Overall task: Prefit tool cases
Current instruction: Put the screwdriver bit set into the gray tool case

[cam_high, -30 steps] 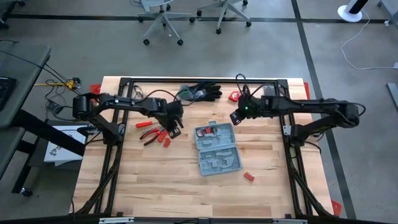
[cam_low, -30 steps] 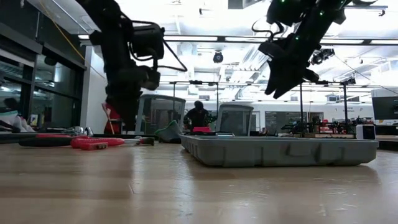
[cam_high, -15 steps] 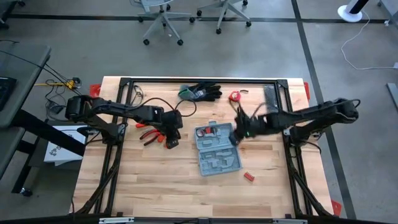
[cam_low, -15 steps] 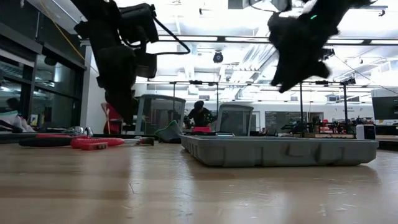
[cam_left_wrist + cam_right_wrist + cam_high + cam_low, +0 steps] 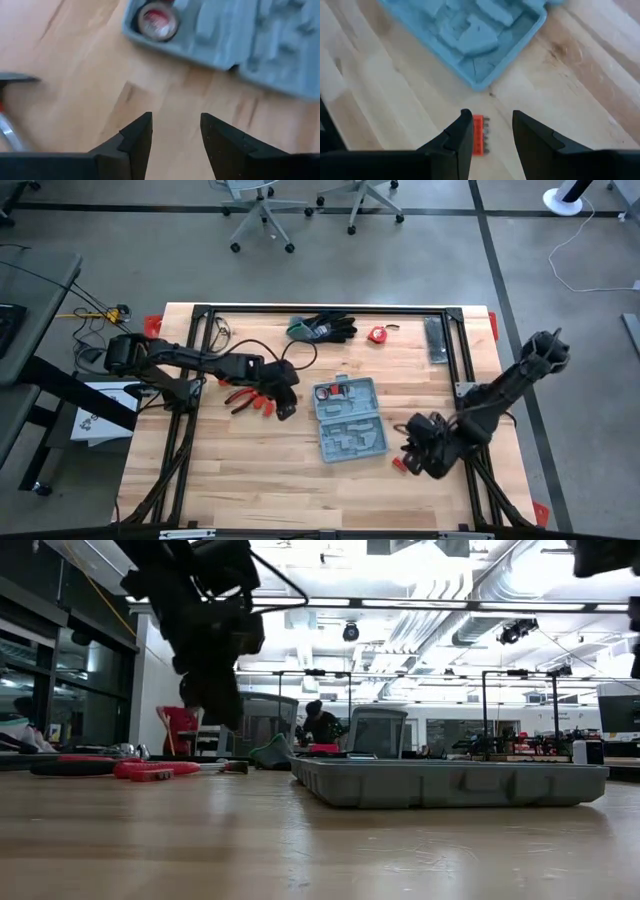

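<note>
Over the pale wooden table (image 5: 250,450), the left gripper (image 5: 175,131) hangs with its two dark fingers spread and nothing between them, above bare boards just beside the grey-blue tool case (image 5: 349,417). That case lies open near the middle of the table, its moulded recesses facing up, a red-and-silver round piece (image 5: 158,22) sitting in one corner pocket. To the left of that gripper a cluster of red-handled tools (image 5: 250,397) lies on the wood. The right gripper (image 5: 488,131) hovers low near the table's front right part, fingers parted and holding nothing, with a small orange block (image 5: 478,135) lying on the boards between them, just off the case's corner. Along the far edge of the table lie a pair of black-and-green gloves (image 5: 322,328), a small red item (image 5: 377,334) and a narrow dark flat bar (image 5: 434,340). A dark metal frame (image 5: 330,311) runs round the table. Beyond it, grey concrete floor with dark lines, two office chairs (image 5: 262,208), and a side desk with cables (image 5: 95,310) on the left. From table height, the room behind is a bright workshop with ceiling lights, glass partitions, and a person in dark clothes (image 5: 320,725) far back.
</note>
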Motion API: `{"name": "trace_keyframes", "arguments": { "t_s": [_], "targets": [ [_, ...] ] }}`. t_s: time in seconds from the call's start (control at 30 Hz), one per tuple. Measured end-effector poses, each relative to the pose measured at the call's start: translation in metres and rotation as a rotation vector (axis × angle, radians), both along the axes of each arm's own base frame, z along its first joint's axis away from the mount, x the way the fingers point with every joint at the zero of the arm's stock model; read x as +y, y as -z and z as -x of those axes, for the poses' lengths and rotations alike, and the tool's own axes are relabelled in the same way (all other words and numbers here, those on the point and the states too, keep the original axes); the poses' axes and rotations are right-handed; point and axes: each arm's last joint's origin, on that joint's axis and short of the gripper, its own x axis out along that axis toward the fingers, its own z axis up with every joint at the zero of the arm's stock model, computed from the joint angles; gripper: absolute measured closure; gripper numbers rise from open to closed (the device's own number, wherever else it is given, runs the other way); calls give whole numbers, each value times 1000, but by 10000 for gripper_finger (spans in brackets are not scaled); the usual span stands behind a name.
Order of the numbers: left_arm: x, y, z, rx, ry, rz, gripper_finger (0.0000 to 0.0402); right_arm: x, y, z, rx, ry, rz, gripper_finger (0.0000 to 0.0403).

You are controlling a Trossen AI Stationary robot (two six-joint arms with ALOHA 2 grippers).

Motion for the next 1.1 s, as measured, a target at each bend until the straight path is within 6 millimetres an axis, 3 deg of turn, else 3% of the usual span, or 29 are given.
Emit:
{"name": "trace_keyframes", "arguments": {
  "t_s": [0.27,0.5,0.73,0.97,1.1],
  "targets": [
    [-17,-4,-6,-69,-64,8,241,37,42,2,84,-127,87,274],
    [-21,-4,-6,-70,-137,53,241,54,70,-6,111,-130,64,274],
    [-30,-3,-4,-61,-167,71,241,51,78,-5,151,-104,115,274],
    [-40,-3,-3,-67,-160,32,241,42,94,2,2,-48,-81,274],
    [-44,-3,-3,-68,-151,14,241,33,89,7,-24,-21,-114,274]
  ]
}}
